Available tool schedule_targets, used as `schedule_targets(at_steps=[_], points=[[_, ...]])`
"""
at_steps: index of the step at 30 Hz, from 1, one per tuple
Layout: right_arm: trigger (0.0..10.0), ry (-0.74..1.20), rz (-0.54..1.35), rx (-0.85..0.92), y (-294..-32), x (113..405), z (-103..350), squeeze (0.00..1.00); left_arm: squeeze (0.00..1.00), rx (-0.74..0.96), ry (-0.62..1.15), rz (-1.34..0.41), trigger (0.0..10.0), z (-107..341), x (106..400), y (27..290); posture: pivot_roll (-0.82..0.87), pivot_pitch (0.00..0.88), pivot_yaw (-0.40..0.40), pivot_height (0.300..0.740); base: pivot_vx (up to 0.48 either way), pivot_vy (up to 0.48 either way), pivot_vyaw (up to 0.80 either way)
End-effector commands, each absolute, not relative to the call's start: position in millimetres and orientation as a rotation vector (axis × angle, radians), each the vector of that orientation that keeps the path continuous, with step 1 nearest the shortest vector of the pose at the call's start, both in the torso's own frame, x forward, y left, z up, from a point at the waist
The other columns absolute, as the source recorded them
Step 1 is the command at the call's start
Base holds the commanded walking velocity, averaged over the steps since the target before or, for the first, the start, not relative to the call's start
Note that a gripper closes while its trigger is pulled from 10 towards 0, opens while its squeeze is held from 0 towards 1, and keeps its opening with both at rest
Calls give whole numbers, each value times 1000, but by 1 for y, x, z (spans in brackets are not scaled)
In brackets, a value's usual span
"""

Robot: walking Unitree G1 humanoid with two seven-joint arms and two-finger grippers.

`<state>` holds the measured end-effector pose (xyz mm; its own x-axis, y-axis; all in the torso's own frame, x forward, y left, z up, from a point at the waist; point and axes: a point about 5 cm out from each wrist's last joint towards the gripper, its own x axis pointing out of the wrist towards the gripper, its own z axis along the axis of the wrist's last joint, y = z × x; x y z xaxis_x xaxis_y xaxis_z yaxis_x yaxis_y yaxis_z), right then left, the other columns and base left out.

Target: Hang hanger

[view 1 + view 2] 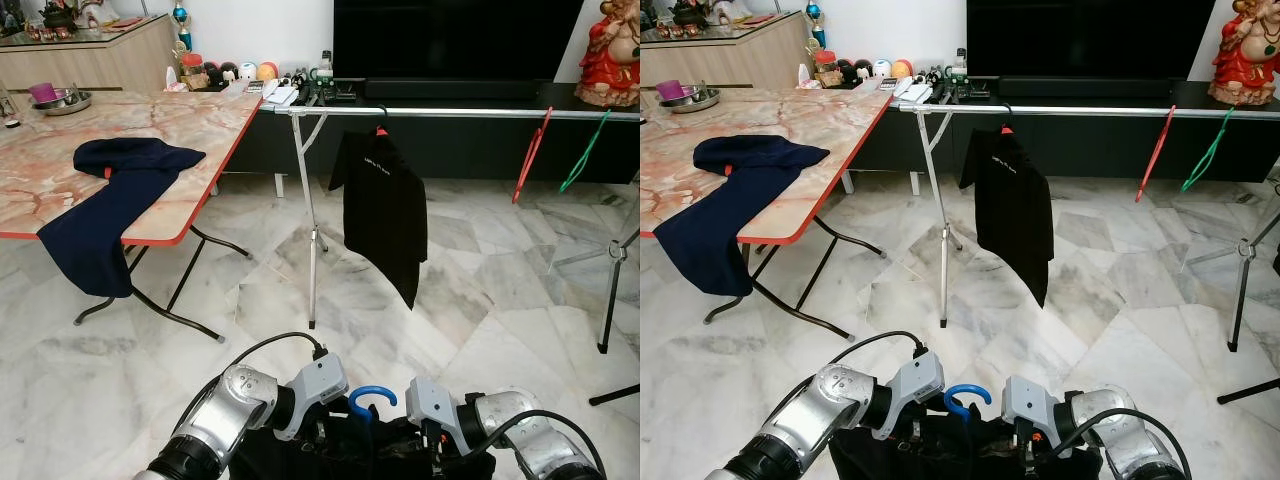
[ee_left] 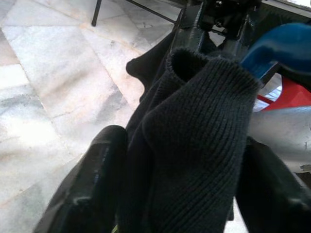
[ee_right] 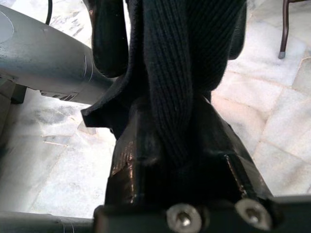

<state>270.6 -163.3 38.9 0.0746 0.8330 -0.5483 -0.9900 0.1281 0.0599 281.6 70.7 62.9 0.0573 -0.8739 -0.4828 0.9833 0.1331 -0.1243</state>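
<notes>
While both arms sit low and close together in the head views, the left gripper (image 2: 194,160) has black fingers open around, and the right gripper (image 3: 180,153) black fingers clamped on, a black knit garment (image 1: 370,450) bunched between them. Left wrist view: ribbed fabric between two open fingers (image 2: 92,184), with a blue hanger hook (image 2: 282,48) just beside the cloth. Same blue hook (image 1: 372,398) rises between the two wrists in the head views, curved end uppermost. Right wrist view: knit folds run down between the fingers (image 3: 109,39), pressed tight.

Ahead, across the marble floor (image 1: 480,300), a metal clothes rail (image 1: 450,113) stands on thin legs. A black shirt (image 1: 385,205) hangs from it on a black hanger. Further along the rail, a bare red hanger (image 1: 530,155) and a green hanger (image 1: 585,150) hang tilted. To the left, a counter (image 1: 190,130) with a marble-patterned top and red edge carries a dark blue garment (image 1: 110,200) draped over its near edge.
</notes>
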Motion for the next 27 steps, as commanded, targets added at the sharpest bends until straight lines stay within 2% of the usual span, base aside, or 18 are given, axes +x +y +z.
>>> schedule_targets(at_steps=[1, 27], points=[[0, 419, 1402, -372, -157, 282, 55, 0, 0, 249, 519, -1442, 0, 63, 282, 71, 21, 28, 6, 740, 0, 0, 0], [0, 374, 1354, -341, -158, 287, 61, 0, 0, 240, 533, -1464, 0, 61, 279, 71, 0, 0, 23, 740, 0, 0, 0]])
